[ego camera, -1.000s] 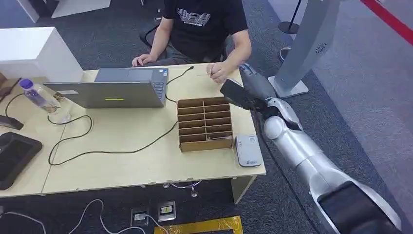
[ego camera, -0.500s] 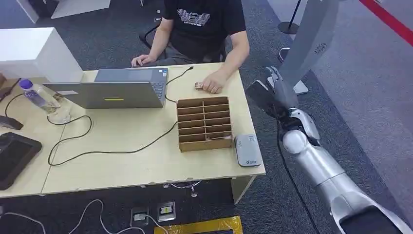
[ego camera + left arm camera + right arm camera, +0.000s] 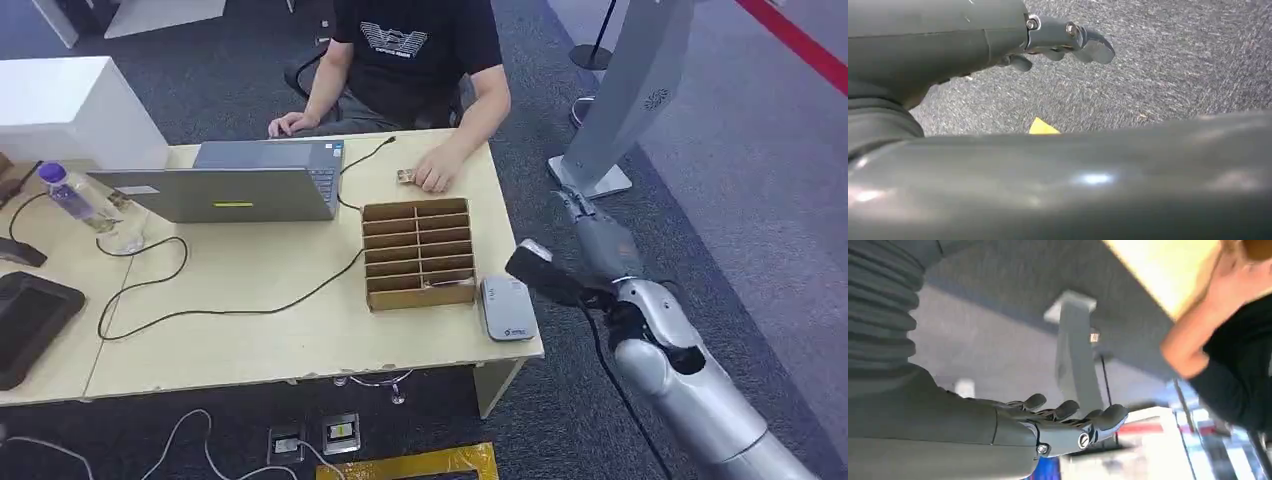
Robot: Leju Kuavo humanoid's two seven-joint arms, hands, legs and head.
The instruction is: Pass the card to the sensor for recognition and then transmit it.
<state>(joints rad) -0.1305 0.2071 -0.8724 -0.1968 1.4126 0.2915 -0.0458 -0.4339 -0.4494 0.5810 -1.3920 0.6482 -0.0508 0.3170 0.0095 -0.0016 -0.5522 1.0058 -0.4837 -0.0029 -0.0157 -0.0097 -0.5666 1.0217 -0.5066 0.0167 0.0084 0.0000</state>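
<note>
A small tan card [image 3: 405, 177] lies on the wooden table [image 3: 250, 340] at its far right, beside a seated person's hand [image 3: 436, 174]. The grey card sensor [image 3: 507, 308] sits flat near the table's front right corner. My right hand [image 3: 592, 240] hangs off the table's right edge over the carpet, level with the sensor, fingers straight and holding nothing; the right wrist view shows the right hand [image 3: 1068, 426] empty too. My left hand [image 3: 1063, 40] hangs over grey carpet with nothing in it.
A cardboard divider box [image 3: 420, 253] stands just left of the sensor. A laptop [image 3: 235, 185], cables and a water bottle [image 3: 70, 195] occupy the left half, a black device [image 3: 25, 320] the left edge. A grey floor stand [image 3: 630, 90] rises behind my right hand.
My right arm has drawn back from the person's hand, swinging right and down beside the table edge. The card now lies on the table by the person's hand.
</note>
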